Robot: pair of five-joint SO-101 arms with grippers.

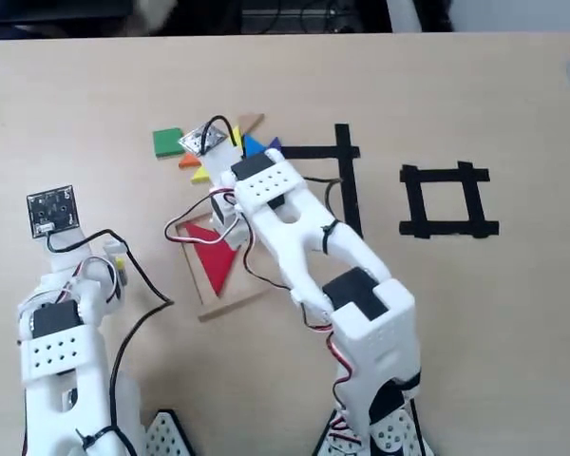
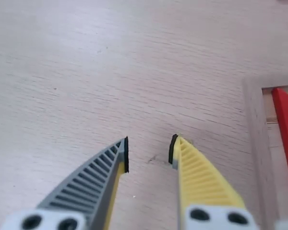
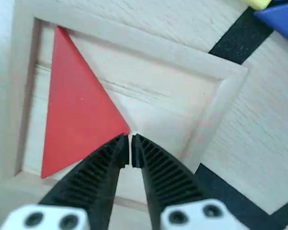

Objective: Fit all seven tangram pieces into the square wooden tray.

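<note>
Pale wooden table [image 1: 475, 323], and only a red triangle [image 3: 77, 120] lies in the tray [image 3: 134, 37], loose pieces [image 1: 168, 142] waiting just beyond it, right gripper [image 3: 130, 149] pinched shut and empty over the tray, left gripper [image 2: 149, 152] spread open above bare tabletop, so most fitting remains.

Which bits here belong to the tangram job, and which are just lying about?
Job: tray, red triangle, green square, blue piece, yellow piece, orange piece.
Lying about: black tape cross, black tape square.
</note>
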